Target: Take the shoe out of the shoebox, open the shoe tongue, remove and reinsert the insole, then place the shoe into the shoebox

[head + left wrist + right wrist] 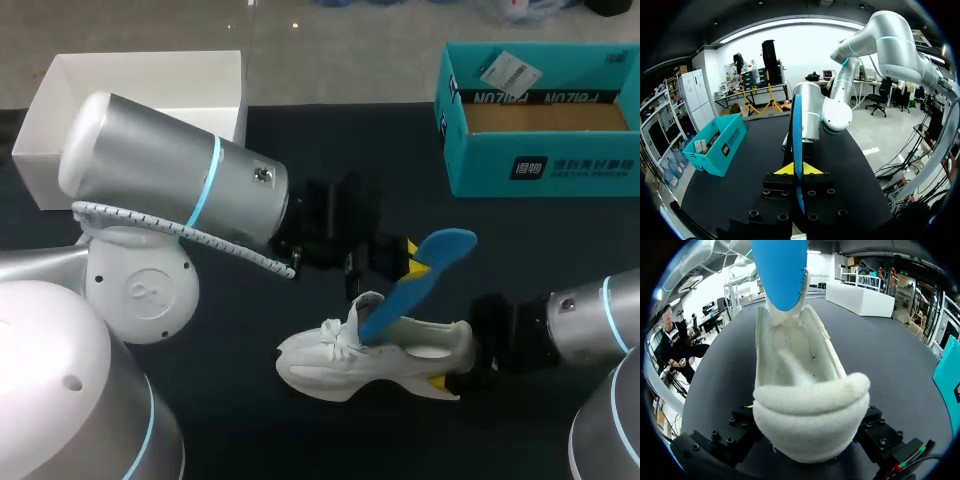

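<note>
Holding shoe (pixel 400 358) on table (pixel 250 420), out of shoebox (pixel 540 165): right gripper (pixel 462 368) clamped on heel, left gripper (pixel 799 169) pinching insole (pixel 432 262), its toe end inside shoe. We are judging insole step midway; reboxing outstanding.

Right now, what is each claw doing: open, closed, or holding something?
Left claw: closed on the blue insole.
Right claw: closed on the heel of the white shoe.
</note>
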Motion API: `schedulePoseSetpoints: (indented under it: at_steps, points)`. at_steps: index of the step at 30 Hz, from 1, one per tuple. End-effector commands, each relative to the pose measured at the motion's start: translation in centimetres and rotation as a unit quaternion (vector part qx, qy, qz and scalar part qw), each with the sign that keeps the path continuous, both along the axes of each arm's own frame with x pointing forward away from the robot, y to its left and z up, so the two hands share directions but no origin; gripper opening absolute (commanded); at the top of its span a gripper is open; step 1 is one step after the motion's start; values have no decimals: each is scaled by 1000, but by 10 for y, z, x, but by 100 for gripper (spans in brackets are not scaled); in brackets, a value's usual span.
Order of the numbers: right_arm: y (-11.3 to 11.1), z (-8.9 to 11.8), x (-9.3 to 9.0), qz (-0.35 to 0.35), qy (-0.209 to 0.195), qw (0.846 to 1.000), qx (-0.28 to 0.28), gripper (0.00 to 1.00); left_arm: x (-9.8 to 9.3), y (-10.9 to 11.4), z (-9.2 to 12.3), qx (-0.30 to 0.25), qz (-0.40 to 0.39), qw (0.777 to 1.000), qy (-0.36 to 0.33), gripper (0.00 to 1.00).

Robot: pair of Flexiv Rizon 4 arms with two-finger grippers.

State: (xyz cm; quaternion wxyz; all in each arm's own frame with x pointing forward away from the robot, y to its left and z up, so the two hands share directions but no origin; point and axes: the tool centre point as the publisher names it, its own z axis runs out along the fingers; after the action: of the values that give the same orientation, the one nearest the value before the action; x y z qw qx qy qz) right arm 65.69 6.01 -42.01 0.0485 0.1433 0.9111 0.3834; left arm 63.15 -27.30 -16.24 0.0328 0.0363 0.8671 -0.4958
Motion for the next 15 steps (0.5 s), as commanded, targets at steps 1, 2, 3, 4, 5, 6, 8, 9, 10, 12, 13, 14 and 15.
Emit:
schedulePoseSetpoints:
  at_steps: [1, 2, 3, 4, 5, 6, 8, 9, 10, 12, 13, 14, 15]
  points:
    - [1, -2, -1, -1, 0, 1000, -2, 0, -3, 5, -1, -3, 0, 1000, -1, 0]
    - [1, -2, -1, -1, 0, 1000, -2, 0, -3, 5, -1, -3, 0, 1000, -1, 0]
    - [1, -2, -1, -1, 0, 1000, -2, 0, -3, 5, -1, -3, 0, 1000, -1, 0]
    - [1, -2, -1, -1, 0, 1000, -2, 0, -3, 5, -1, -3, 0, 1000, -1, 0]
    - [1, -2, -1, -1, 0, 1000, -2, 0, -3, 5, -1, -3, 0, 1000, -1, 0]
    - [1, -2, -1, -1, 0, 1000, -2, 0, -3, 5, -1, -3, 0, 1000, -1, 0]
    - [1, -2, -1, -1, 0, 1000, -2, 0, -11, 6, 8, -47, -10, 998, 26, 0]
    - [1, -2, -1, -1, 0, 1000, -2, 0, -16, 7, 13, -57, -13, 998, 32, 0]
    - [1, -2, -1, -1, 0, 1000, -2, 0, -20, 9, 18, -68, -18, 997, 41, 0]
    - [1, -2, -1, -1, 0, 1000, -2, 0, -28, 12, 28, -97, -28, 993, 58, 0]
    - [1, -2, -1, -1, 0, 1000, -2, 0, -31, 14, 32, -106, -29, 992, 66, 0]
    - [1, -2, -1, -1, 0, 1000, -2, 0, -35, 16, 37, -112, -34, 990, 74, 0]
    - [1, -2, -1, -1, 0, 1000, -2, 0, -38, 18, 41, -114, -34, 989, 84, 0]
